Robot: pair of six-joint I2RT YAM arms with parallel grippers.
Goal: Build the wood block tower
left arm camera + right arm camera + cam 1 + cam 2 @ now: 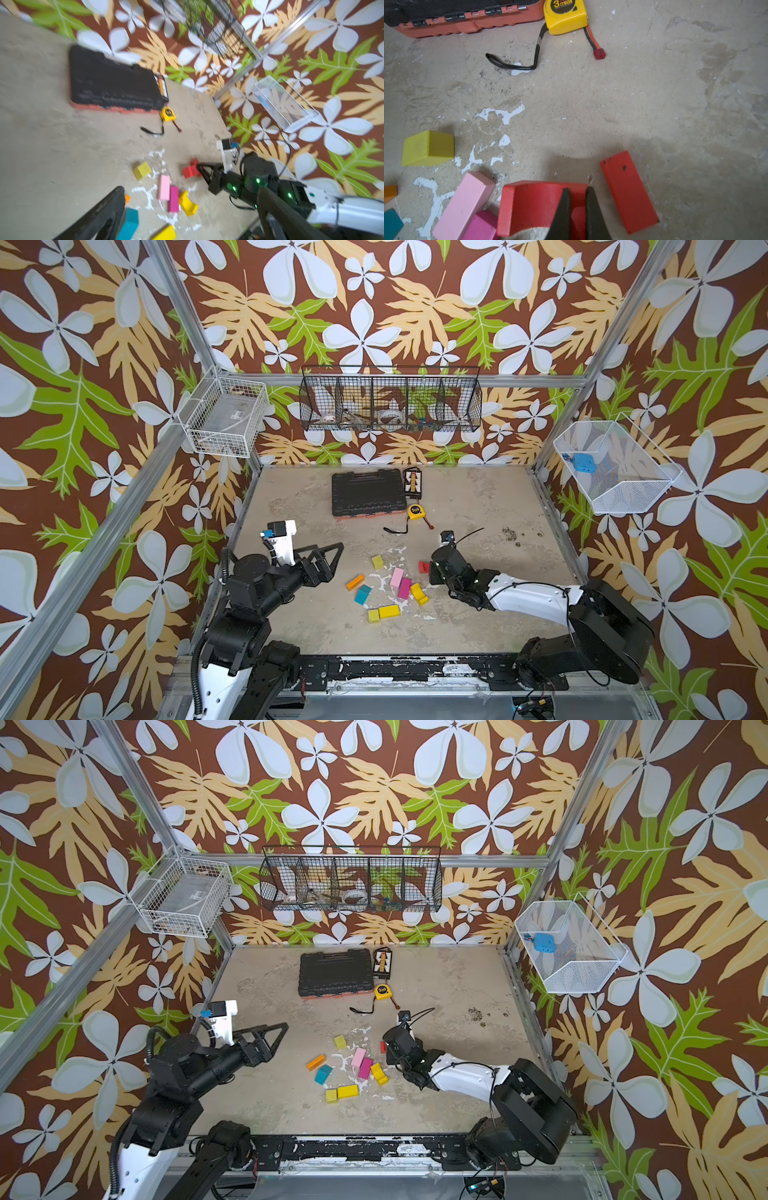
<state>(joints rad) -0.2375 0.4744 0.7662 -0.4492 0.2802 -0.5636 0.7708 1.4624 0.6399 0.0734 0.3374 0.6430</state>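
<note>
No tower stands; the wood blocks lie loose mid-table in both top views: a yellow-green cube (377, 562), orange bar (355, 582), teal block (363, 594), pink bar (397, 577), magenta bar (404, 588), yellow arch (419, 593), yellow bar (389, 611) and yellow cube (373, 615). My right gripper (578, 193) (428, 569) is low at the table, shut on one leg of a red arch (533, 205), with a red bar (629, 191) lying beside it. My left gripper (334, 560) (191, 190) hovers open left of the blocks, holding nothing.
A flat black tool case (368, 493) lies at the back of the table, with a yellow tape measure (415, 511) and its strap in front of it. Wire baskets (390, 400) hang on the back and side walls.
</note>
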